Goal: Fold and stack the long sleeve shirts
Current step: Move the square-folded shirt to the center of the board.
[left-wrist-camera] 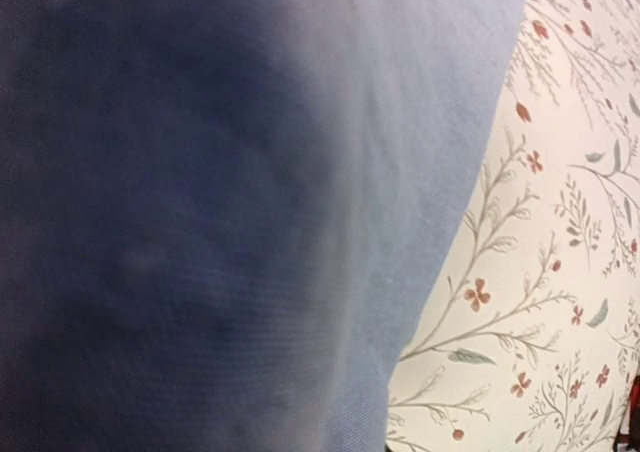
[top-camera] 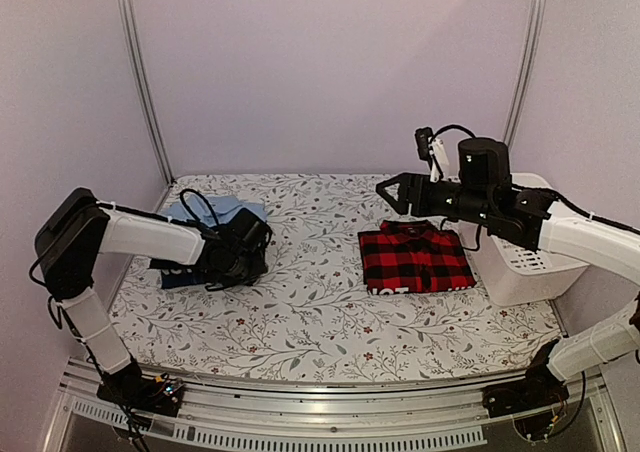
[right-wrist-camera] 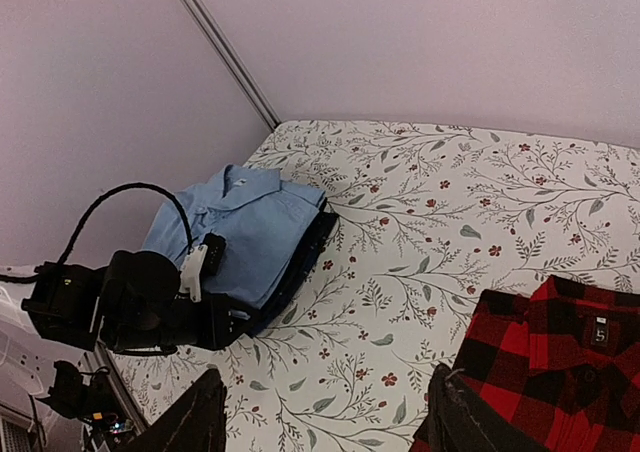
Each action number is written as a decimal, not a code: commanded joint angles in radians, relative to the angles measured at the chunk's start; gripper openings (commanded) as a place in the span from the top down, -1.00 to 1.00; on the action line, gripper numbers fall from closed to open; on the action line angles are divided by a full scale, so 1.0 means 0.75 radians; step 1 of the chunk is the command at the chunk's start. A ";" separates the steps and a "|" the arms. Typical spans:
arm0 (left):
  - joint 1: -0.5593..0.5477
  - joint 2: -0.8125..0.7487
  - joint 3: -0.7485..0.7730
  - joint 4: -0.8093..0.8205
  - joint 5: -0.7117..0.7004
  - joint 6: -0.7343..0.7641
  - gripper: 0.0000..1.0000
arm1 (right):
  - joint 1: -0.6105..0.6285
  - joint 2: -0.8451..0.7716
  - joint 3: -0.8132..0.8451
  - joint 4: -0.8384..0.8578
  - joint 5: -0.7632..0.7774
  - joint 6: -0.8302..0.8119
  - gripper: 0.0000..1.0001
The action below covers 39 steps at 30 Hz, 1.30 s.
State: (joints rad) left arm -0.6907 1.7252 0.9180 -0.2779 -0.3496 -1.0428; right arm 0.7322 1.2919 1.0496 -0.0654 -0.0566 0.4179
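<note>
A folded red-and-black checked flannel shirt (top-camera: pixel 415 260) lies flat right of centre; it also shows in the right wrist view (right-wrist-camera: pixel 560 362). My right gripper (top-camera: pixel 392 193) hovers above its far edge, open and empty, with both fingers (right-wrist-camera: pixel 200 422) spread wide. A folded light blue collared shirt (top-camera: pixel 225 210) lies on a dark navy garment (top-camera: pixel 175 275) at the far left, also seen from the right wrist (right-wrist-camera: pixel 250 222). My left gripper (top-camera: pixel 238 252) is closed on this stack's near edge. Blue cloth (left-wrist-camera: pixel 250 222) fills most of its wrist view and hides its fingers.
A white plastic basket (top-camera: pixel 530 262) stands at the table's right edge beside the flannel shirt. The floral tablecloth (top-camera: pixel 320 322) covers the table. Metal frame posts (top-camera: pixel 140 72) rise at the back corners.
</note>
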 commanded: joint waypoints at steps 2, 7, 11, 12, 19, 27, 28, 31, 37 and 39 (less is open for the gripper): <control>-0.192 0.050 0.082 -0.088 0.093 -0.106 1.00 | 0.002 -0.051 -0.033 -0.040 0.027 -0.050 -0.35; -0.304 0.087 0.123 -0.092 0.119 -0.166 1.00 | 0.003 -0.063 -0.060 -0.044 0.012 -0.062 -0.35; -0.358 0.144 0.204 -0.115 0.135 -0.173 1.00 | 0.003 -0.066 -0.072 -0.047 0.001 -0.066 -0.35; -0.366 0.157 0.221 -0.116 0.140 -0.171 1.00 | 0.003 -0.067 -0.074 -0.050 0.003 -0.067 -0.35; -0.378 0.213 0.316 -0.131 0.155 -0.123 1.00 | 0.002 -0.078 -0.090 -0.059 0.008 -0.060 -0.36; -0.416 0.124 0.323 -0.176 0.187 -0.021 0.48 | 0.003 -0.089 -0.101 -0.085 0.036 -0.044 -0.37; -0.424 0.112 0.333 -0.192 0.190 -0.003 0.43 | 0.001 -0.089 -0.101 -0.089 0.044 -0.047 -0.37; -0.455 0.079 0.379 -0.227 0.219 0.042 0.32 | 0.001 -0.081 -0.093 -0.111 0.067 -0.052 -0.37; -0.548 0.121 0.604 -0.296 0.238 0.165 0.19 | -0.001 -0.074 -0.084 -0.142 0.137 -0.052 -0.37; -0.550 0.159 0.639 -0.246 0.280 0.195 0.17 | -0.001 -0.074 -0.082 -0.151 0.149 -0.042 -0.38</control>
State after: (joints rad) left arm -1.0760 1.8202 1.3212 -0.4736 -0.1856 -0.9791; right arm 0.7322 1.2491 0.9840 -0.1574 0.0097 0.3801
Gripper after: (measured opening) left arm 0.409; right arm 0.687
